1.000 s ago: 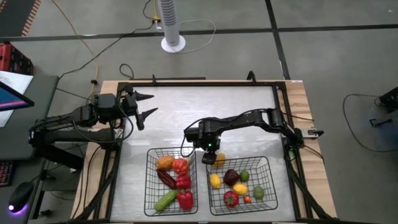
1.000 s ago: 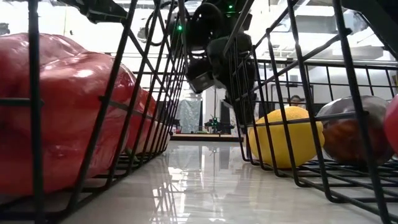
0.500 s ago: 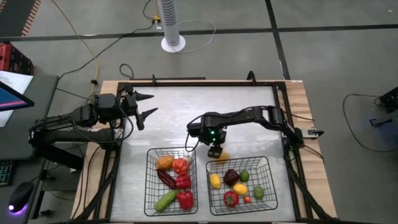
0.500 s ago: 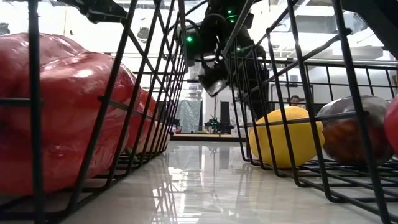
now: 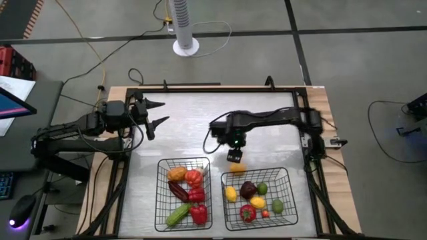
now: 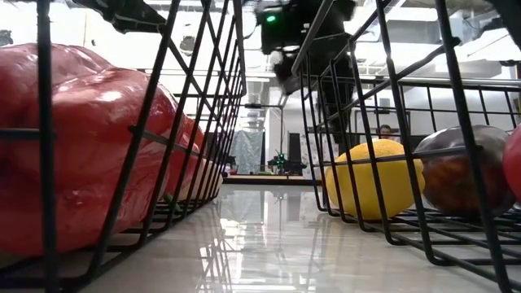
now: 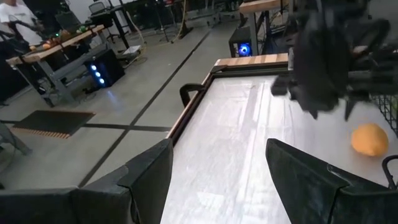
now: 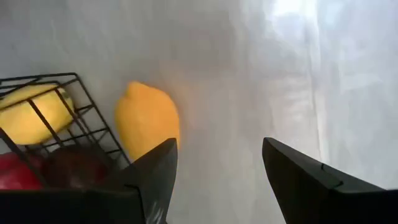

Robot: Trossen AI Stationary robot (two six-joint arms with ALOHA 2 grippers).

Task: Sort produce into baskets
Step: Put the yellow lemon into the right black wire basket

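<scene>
step: we pick up the lemon (image 5: 237, 167) beside right basket (image 5: 288, 175) | right gripper (image 5: 234, 155): jaws apart, empty, above it | advice: we straddle it squarely, clear of the wire

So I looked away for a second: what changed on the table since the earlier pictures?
The right pincer drew back from the right basket toward the table's far side, open and empty; a lemon lies on the table beside that basket's far rim. The left pincer, both baskets and their contents stayed put.

The right gripper (image 5: 234, 156) hangs, jaws parted and empty, just beyond the right basket's (image 5: 289, 179) far rim; the left gripper (image 5: 157, 112) waits open, well apart.
</scene>
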